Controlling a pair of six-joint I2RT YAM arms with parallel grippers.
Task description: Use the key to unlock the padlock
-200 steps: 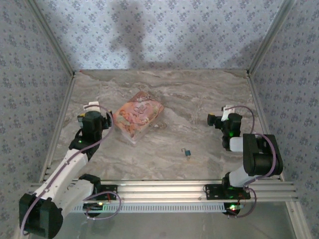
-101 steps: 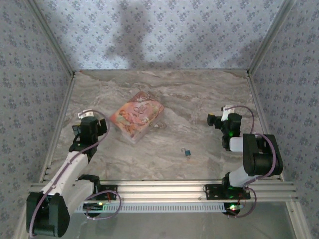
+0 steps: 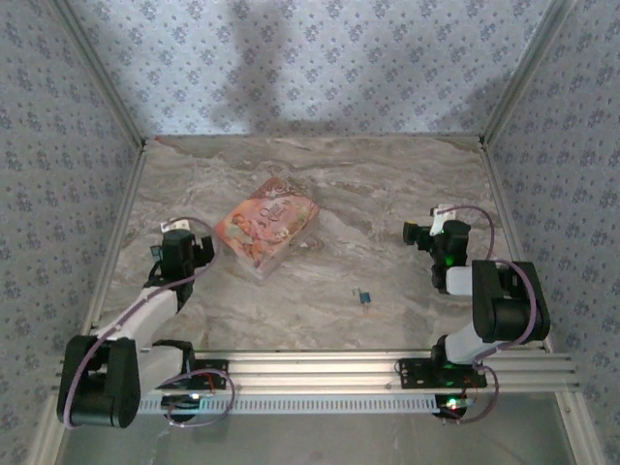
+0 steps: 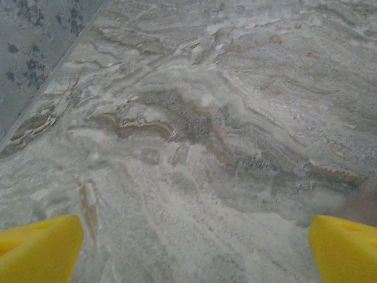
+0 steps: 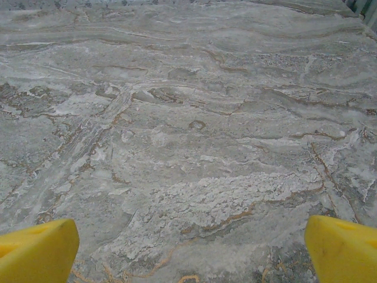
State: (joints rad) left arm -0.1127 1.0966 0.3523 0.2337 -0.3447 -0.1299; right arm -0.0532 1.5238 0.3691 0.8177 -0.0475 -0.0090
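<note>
Your two arms stood over a marble-patterned table (image 3: 387, 184) walled in by blue-flowered wallpaper (image 3: 339, 68), and the padlock (image 3: 364, 296) lay untouched in the near middle of the surface. From the overhead camera it was a tiny blue speck with a glint of metal on its far-left side, too small to read in more detail. It sat well apart from both of your grippers, somewhat closer to the right arm than to the left. It was also a little beyond the aluminium rail (image 3: 320, 366) that carries the bases.

Your left gripper (image 3: 182, 239) hung over the left side of the table, near the near-left edge of the pink box (image 3: 266, 225). The box lay flat and askew, left of centre. In the left wrist view the yellow fingers (image 4: 38, 244) sat at the two bottom corners, spread wide apart, with bare marble between them.

Your right gripper (image 3: 418, 232) hung over the right side, pointing left toward the middle. Its own fingers (image 5: 35, 247) were likewise parted to the full, clamped on nothing, over bare marble.
</note>
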